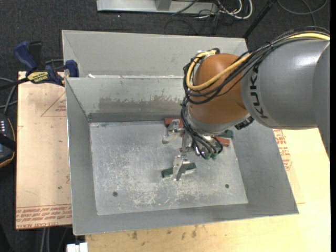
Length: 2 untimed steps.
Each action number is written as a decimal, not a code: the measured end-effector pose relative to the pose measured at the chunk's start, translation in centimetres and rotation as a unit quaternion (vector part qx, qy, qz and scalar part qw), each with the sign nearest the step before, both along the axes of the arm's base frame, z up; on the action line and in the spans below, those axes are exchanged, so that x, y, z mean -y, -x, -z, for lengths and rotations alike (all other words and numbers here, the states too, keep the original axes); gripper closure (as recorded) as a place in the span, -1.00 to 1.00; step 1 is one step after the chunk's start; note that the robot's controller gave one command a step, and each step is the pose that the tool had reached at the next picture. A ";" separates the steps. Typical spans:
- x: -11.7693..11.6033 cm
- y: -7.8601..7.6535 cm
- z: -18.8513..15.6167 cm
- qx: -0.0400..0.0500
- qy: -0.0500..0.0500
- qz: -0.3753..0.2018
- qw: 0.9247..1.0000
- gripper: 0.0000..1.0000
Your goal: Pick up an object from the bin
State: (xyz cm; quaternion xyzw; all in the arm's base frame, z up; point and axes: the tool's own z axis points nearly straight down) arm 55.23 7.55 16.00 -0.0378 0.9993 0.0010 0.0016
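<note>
The gripper (pixel 176 151) stands at frame centre over the grey bin (pixel 131 193), fingers apart. Its lower fingertip (pixel 181 168) meets a small dark green flat object (pixel 172 174).

The grey metal bin (pixel 126 188) is seen matt, its floor scuffed and scratched; the orange rounded wrist cover (pixel 218 93) is finished glossy.
</note>
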 end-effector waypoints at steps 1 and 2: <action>1.2 0.2 6.6 -0.002 0.001 -0.025 1.000 1.00; 1.2 0.2 6.6 -0.002 0.000 -0.025 1.000 1.00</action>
